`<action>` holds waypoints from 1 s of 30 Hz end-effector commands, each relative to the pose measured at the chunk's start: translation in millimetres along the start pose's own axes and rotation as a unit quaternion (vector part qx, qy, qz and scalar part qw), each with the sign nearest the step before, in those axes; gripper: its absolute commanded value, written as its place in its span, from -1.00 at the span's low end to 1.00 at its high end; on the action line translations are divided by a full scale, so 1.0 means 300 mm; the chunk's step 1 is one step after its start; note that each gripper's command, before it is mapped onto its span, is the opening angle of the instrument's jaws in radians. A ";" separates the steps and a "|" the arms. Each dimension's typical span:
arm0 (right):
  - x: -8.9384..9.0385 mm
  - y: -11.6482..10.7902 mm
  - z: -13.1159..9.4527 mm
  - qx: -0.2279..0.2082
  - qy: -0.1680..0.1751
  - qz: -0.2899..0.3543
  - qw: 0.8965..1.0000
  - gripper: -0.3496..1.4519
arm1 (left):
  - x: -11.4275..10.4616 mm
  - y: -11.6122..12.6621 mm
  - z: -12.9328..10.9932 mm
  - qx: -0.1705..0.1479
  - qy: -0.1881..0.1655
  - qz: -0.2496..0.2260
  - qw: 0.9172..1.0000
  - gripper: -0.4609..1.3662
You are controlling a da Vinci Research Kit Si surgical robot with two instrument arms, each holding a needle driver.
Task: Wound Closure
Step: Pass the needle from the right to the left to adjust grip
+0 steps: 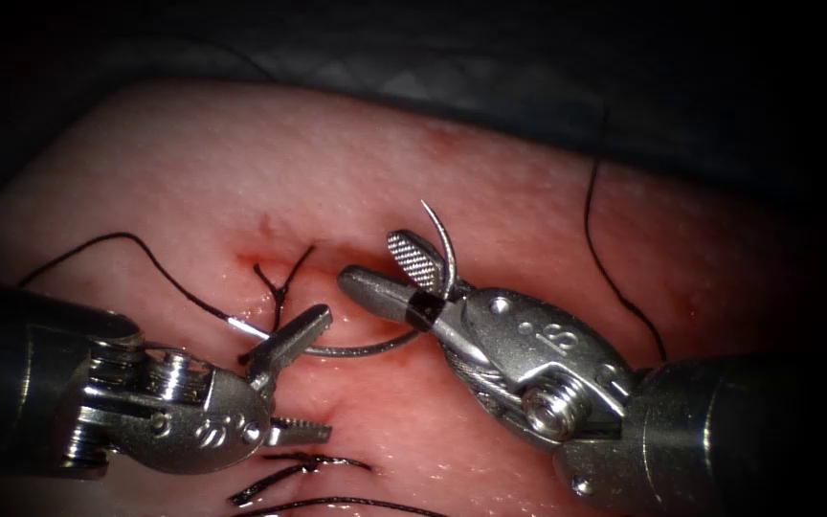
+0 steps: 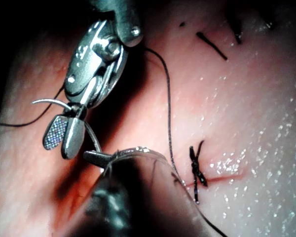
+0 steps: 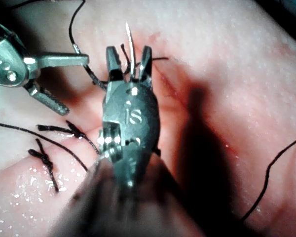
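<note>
The curved needle [image 1: 366, 350] lies above the tissue [image 1: 193, 163], not in it. Its tip points up on the right of the cut. Its tail end, with the thread [image 1: 155, 258] attached, lies past the cut, on its left. My right tool [image 1: 368, 258] is open, and the needle's front part passes between its jaws near their base; the same shows in the right wrist view [image 3: 129, 49]. My left tool [image 1: 325, 373] is open wide over the cut and holds nothing. Its upper jaw lies over the needle near the tail. In the left wrist view the needle [image 2: 49, 101] crosses the right tool [image 2: 59, 150].
A tied stitch [image 1: 279, 282] sits at the far end of the cut and another [image 1: 299, 469] at the near end. A loose strand of thread [image 1: 614, 278] runs down the tissue on the right. Red fluid wets the cut's edges.
</note>
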 end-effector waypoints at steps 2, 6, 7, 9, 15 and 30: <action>0.0003 -0.0009 -0.0010 -0.015 0.008 0.003 1.000 -1.00 | -0.0009 -0.0006 0.0015 -0.004 0.005 -0.036 0.999 0.22; 0.0004 -0.0024 -0.0023 -0.030 0.017 0.006 0.999 -1.00 | -0.0013 -0.0018 0.0030 -0.002 0.006 -0.077 0.997 0.22; 0.0002 -0.0028 -0.0027 -0.033 0.018 0.006 0.999 -1.00 | -0.0012 -0.0021 0.0035 0.000 0.005 -0.089 0.996 0.23; 0.0000 -0.0032 -0.0032 -0.036 0.019 0.006 0.999 -1.00 | -0.0008 -0.0023 0.0042 0.002 0.004 -0.097 0.995 0.23; 0.0000 -0.0036 -0.0038 -0.042 0.023 0.007 0.999 -1.00 | 0.0001 -0.0019 0.0056 0.007 0.001 -0.109 0.994 0.21; 0.0004 -0.0048 -0.0044 -0.071 0.027 0.010 0.997 -1.00 | 0.0036 0.0007 0.0090 0.015 -0.004 -0.117 0.993 0.13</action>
